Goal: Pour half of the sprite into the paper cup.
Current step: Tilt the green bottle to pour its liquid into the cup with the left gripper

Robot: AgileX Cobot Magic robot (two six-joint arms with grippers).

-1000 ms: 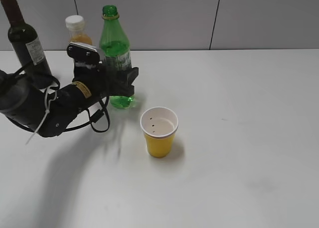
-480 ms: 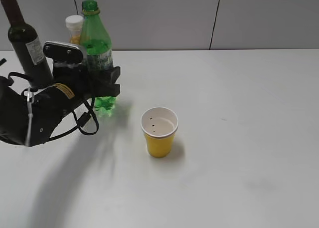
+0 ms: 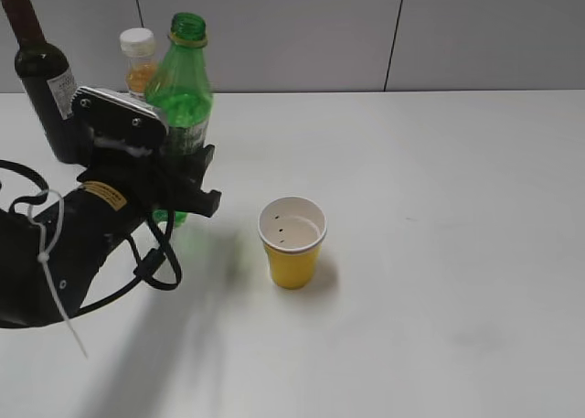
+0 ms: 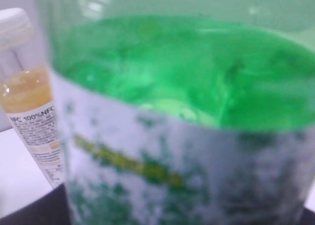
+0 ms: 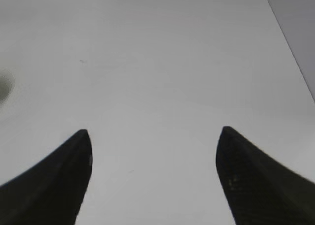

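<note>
The sprite [image 3: 180,93] is a tall green bottle with a green cap and a yellow neck ring. My left gripper [image 3: 187,176] is shut on its labelled middle and holds it off the table, tilted slightly right. In the left wrist view the sprite [image 4: 187,116] fills the frame, blurred, and hides the jaws. The yellow paper cup [image 3: 292,241] stands upright on the table to the right of the bottle, white inside with dark specks. My right gripper [image 5: 153,136] is open and empty over bare table; it does not show in the exterior view.
A dark wine bottle [image 3: 41,80] and an orange juice bottle [image 3: 140,61] with a white cap stand at the back left behind the sprite. The juice bottle also shows in the left wrist view [image 4: 27,107]. A grey wall panel runs behind the white table [image 3: 439,253].
My left arm has lifted the sprite off the table, first drawing it left and back, then bringing it forward, higher and slightly tilted. The paper cup has not moved.
</note>
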